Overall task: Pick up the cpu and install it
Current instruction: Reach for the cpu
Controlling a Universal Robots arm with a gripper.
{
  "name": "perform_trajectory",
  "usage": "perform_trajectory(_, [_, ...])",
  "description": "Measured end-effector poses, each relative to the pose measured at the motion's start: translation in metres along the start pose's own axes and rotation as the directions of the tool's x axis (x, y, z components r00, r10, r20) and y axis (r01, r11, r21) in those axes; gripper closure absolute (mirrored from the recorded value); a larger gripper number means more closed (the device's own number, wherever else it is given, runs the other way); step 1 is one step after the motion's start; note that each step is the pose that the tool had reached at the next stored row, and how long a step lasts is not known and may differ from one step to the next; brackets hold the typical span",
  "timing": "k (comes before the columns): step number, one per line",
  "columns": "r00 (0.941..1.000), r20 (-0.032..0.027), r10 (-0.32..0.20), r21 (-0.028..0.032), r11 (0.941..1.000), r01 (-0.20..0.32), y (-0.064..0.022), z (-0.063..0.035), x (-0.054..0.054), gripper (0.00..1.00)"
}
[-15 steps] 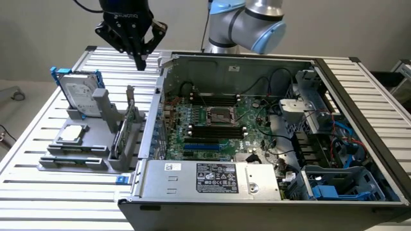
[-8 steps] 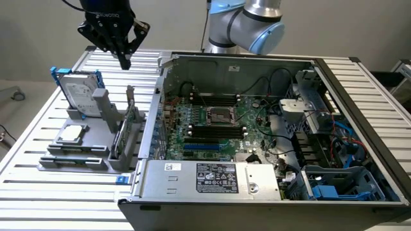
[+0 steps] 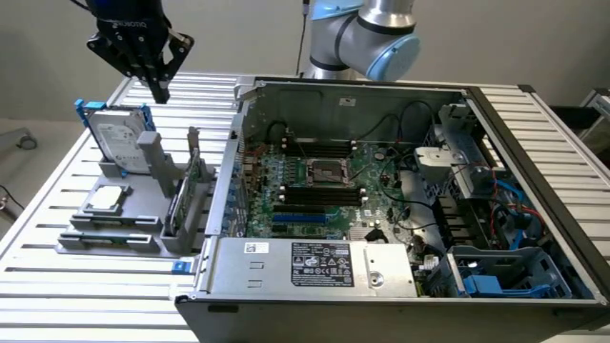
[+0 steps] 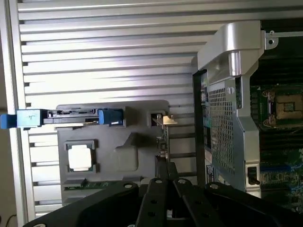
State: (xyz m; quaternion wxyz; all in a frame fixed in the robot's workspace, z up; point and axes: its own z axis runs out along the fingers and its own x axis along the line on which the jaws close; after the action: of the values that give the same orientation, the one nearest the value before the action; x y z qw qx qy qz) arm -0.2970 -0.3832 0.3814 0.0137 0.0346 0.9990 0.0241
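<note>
Well below the fingers (image 3: 159,87), on the slatted worktop (image 3: 96,300), we see the cpu (image 3: 107,198) lying flat in a grey holder (image 3: 143,216), near the upright hard drive (image 3: 119,136). The fingers hang pressed together, empty, well apart from it.

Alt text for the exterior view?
The claw hangs shut and empty above the upright hard drive at the exterior view's left. The cpu lies flat in the grey fixture beside an open computer case with its motherboard socket exposed.
</note>
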Motion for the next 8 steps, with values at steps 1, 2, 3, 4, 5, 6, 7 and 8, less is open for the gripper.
perform_trajectory(1, [1.0, -0.0005, 0.0, 0.0001, 1.0, 0.0, -0.0002, 0.0009, 0.004, 0.89])
perform_trajectory(2, [1.0, -0.0009, 0.0, 0.0003, 1.0, 0.0, -0.0004, 0.0018, 0.009, 0.89])
perform_trajectory(3, [1.0, -0.0011, 0.0, 0.0004, 1.0, 0.0, -0.0006, 0.0027, 0.014, 0.89])
perform_trajectory(4, [1.0, -0.0013, 0.0, 0.0006, 1.0, 0.0, -0.0009, 0.0036, 0.018, 0.89])
perform_trajectory(5, [1.0, -0.0013, 0.0, 0.0008, 1.0, 0.0, -0.0011, 0.0046, 0.023, 0.89])
perform_trajectory(6, [1.0, -0.0015, 0.0, 0.0011, 1.0, 0.0, -0.0013, 0.0056, 0.027, 0.89])
perform_trajectory(7, [1.0, -0.0016, 0.0, 0.0014, 1.0, 0.0, -0.0016, 0.0066, 0.032, 0.89])
perform_trajectory(8, [1.0, -0.0015, 0.0, 0.0016, 1.0, 0.0, -0.0019, 0.0077, 0.036, 0.89])
